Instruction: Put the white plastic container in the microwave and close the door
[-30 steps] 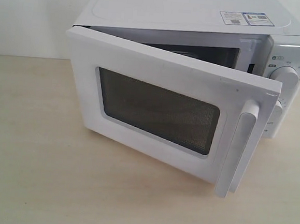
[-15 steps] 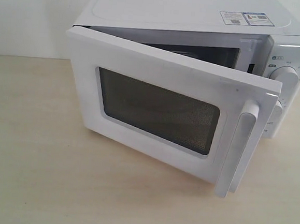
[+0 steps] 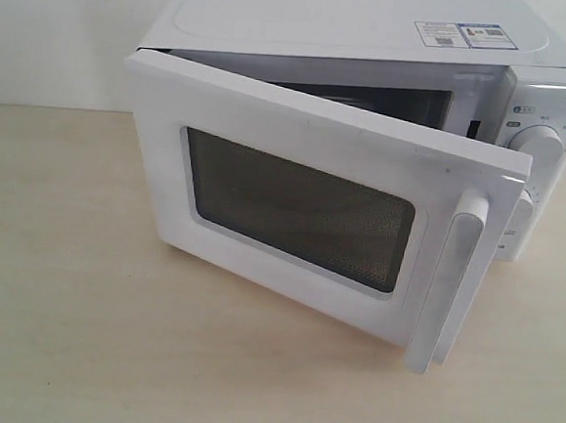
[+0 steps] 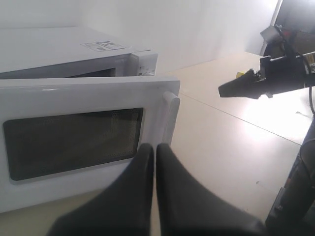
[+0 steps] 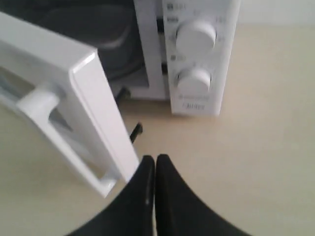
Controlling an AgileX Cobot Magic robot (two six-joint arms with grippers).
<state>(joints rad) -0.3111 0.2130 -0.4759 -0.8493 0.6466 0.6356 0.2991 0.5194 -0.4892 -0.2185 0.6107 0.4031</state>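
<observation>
While the left gripper has its black fingers pressed flat together with nothing between them, the right gripper is closed in the same way and equally empty. Neither touches anything. The left one faces the outer side of the door, close to the vertical bar handle. The right one is near the door's free edge, with the two round dials of the control panel beyond it.

In the exterior view the microwave fills the middle and runs out toward twelve and two o'clock on the pale wooden table. Its door stands ajar, hinged at ten o'clock. The handle end is swung out toward five o'clock, and the dark window faces the camera. A sticker lies on the top at one o'clock. Through the gap the cavity is dark, and whether the white plastic container is inside cannot be told.
</observation>
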